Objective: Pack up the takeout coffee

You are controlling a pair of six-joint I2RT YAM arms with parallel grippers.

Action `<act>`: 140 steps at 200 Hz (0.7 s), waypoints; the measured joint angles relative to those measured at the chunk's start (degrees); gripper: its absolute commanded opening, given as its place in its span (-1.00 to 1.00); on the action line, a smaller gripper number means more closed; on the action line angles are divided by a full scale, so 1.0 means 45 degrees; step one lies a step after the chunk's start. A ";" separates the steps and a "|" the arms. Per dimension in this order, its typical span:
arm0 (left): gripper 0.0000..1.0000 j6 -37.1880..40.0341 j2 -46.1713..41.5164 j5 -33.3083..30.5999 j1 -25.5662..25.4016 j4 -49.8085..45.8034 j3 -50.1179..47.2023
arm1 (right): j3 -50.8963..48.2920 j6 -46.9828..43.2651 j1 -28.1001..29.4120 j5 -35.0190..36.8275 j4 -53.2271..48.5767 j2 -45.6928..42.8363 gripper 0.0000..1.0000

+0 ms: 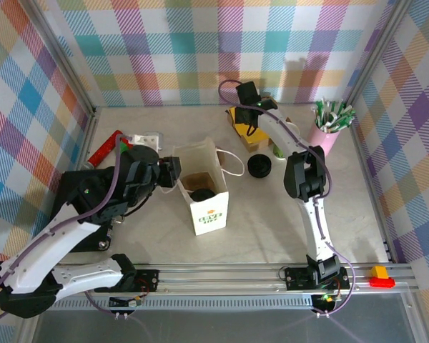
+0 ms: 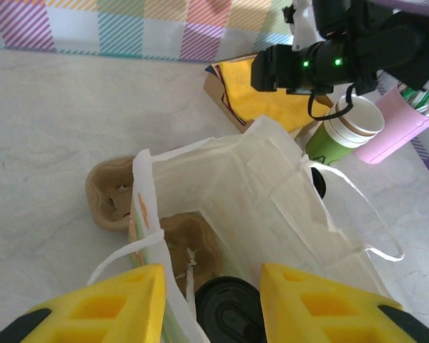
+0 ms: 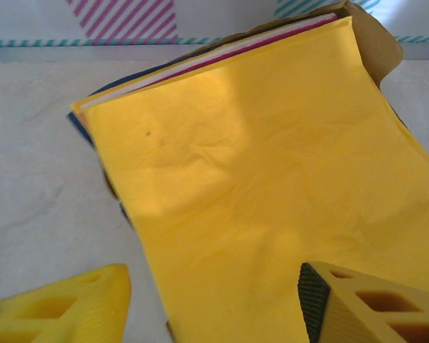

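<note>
Seemingly the lidded coffee cup (image 2: pixel 229 311) already sits inside the bag (image 2: pixel 272 200), on a brown carrier (image 2: pixel 193 243), with the left gripper (image 2: pixel 213 282) half open and empty above it. Left to add, probably: yellow napkins (image 3: pixel 257 164), over which the right gripper (image 3: pixel 211 286) gapes empty.

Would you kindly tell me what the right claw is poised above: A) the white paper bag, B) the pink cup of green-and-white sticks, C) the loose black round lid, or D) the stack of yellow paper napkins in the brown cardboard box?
D: the right wrist view looks down between the open fingers of the right claw straight onto the stack of yellow paper napkins, and the top view puts that arm's tip over the same yellow stack.
</note>
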 measured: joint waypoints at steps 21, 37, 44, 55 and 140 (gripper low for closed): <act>-0.20 0.0165 -0.0223 -0.0107 0.0000 -0.0131 0.0000 | 0.0306 0.0097 -0.0136 0.0087 -0.0073 0.0549 0.28; -0.20 0.0262 -0.0287 -0.0165 0.0000 -0.0131 0.0000 | 0.0432 0.0102 -0.0219 0.0092 -0.0238 0.0908 0.27; -0.20 0.0296 -0.0296 -0.0180 0.0000 -0.0131 0.0000 | 0.0563 0.0107 -0.0248 0.0097 -0.0262 0.1103 0.27; -0.19 0.0393 -0.0291 -0.0199 0.0000 -0.0131 0.0000 | 0.0792 0.0136 -0.0291 0.0092 -0.0330 0.1413 0.26; -0.19 0.0772 -0.0282 -0.0204 0.0005 -0.0073 -0.0015 | 0.1919 0.0690 -0.0427 0.0029 -0.0889 0.2681 0.30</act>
